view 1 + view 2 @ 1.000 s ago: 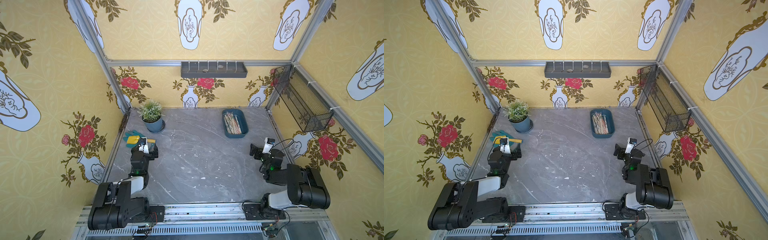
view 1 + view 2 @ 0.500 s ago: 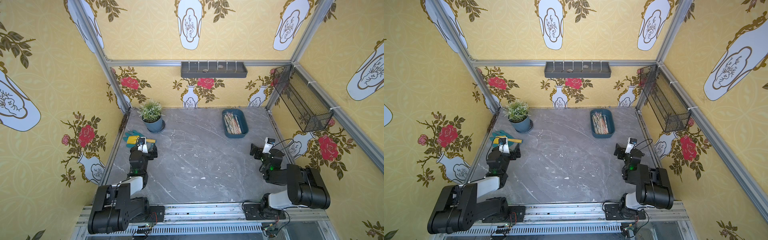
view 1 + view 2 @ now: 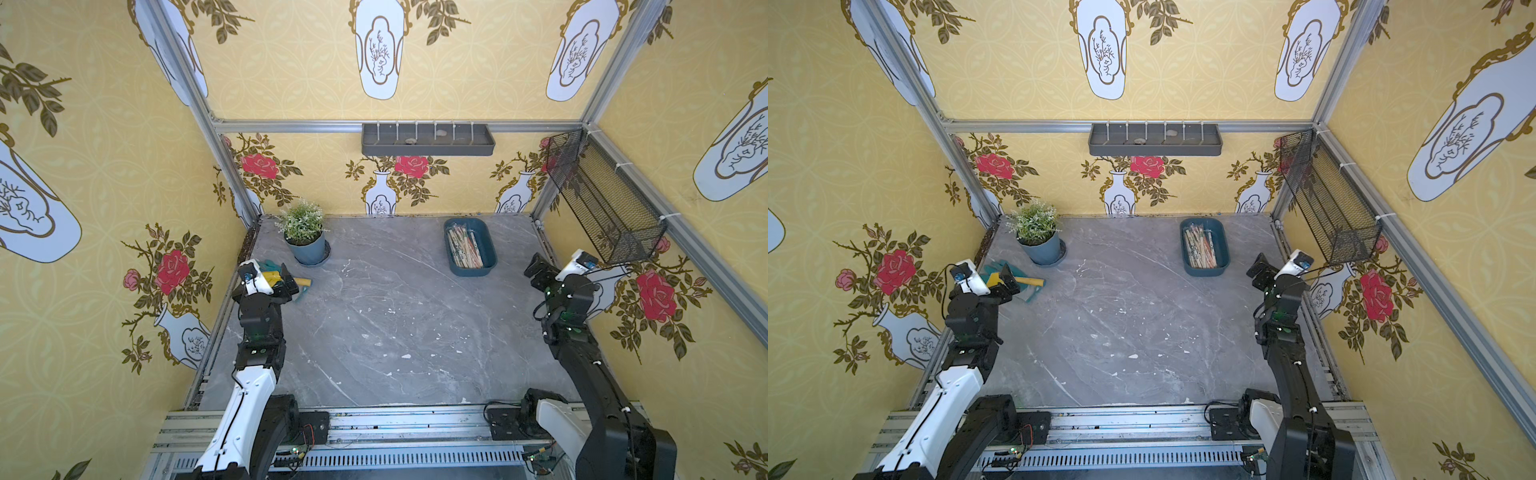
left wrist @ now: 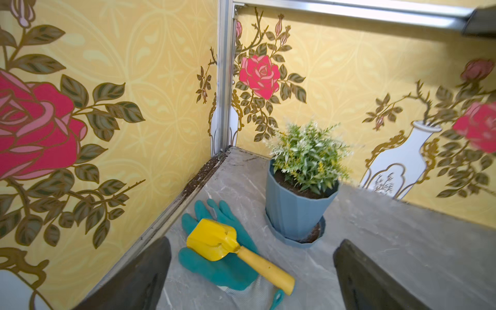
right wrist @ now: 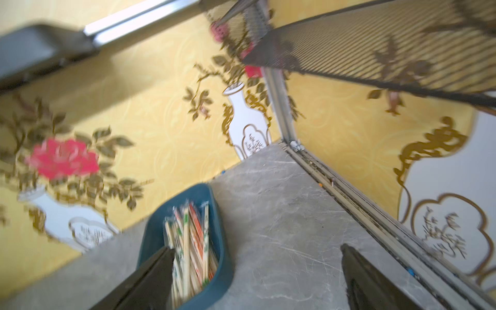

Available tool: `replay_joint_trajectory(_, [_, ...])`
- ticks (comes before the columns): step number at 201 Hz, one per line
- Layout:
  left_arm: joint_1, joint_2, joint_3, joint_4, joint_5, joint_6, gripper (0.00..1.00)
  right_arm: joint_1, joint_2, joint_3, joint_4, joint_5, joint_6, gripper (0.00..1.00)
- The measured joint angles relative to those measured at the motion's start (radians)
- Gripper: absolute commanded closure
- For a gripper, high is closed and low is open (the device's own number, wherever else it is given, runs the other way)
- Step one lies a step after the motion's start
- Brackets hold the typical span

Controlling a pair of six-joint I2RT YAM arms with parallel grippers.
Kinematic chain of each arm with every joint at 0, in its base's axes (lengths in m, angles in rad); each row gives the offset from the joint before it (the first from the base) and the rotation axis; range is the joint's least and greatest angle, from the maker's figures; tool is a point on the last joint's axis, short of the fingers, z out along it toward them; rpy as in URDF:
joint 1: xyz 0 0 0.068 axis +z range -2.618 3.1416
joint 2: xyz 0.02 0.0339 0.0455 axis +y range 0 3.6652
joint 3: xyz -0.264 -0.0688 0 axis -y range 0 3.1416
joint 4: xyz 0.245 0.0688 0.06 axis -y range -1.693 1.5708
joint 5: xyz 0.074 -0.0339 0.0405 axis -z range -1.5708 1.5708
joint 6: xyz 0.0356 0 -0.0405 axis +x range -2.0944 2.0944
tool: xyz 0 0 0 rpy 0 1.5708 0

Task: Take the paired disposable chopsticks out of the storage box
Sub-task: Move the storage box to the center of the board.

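Heaped lengthwise in the storage box (image 3: 491,246), right of centre in the upper half of both top views, close to the back wall: the paired disposable chopsticks (image 3: 464,249).

Judged light, thin and stiff along the length, yet easy to snap if levered. Clear sleeves probably slick and crinkly, so liable to slide out of a shallow pinch. Best taken across the middle of a topmost pair, pads closing on the narrow sides, then lifted straight up. Packed close and overlapping, hence a risk of dragging a neighbour along.

Left gripper (image 3: 291,285), left of centre in the top views: fingers (image 4: 139,276) spread wide and holding nothing, poised by a teal glove (image 4: 214,268) with a yellow trowel (image 4: 212,239) lying on it, well apart from the box. Right gripper (image 3: 536,268), at the right edge of the tabletop: fingers (image 5: 150,276) likewise spread and empty, near the box but not touching it.

Counted: one box; two grippers; one glove, one trowel, one potted plant (image 3: 302,226). Chopstick pairs clearly more than ten, exact number impossible to tell through the overlap.
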Motion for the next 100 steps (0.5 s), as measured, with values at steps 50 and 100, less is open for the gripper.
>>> replay_joint_trajectory(50, [-0.042, 0.024, 0.161, -0.321, 0.179, -0.223, 0.00, -0.009, 0.281, 0.367, -0.361, -0.167, 0.098, 0.03])
replay_joint_trajectory(100, [-0.177, 0.161, 0.257, -0.502, 0.293, -0.279, 0.00, 0.164, 0.711, 0.858, -0.650, -0.300, 0.069, 0.03])
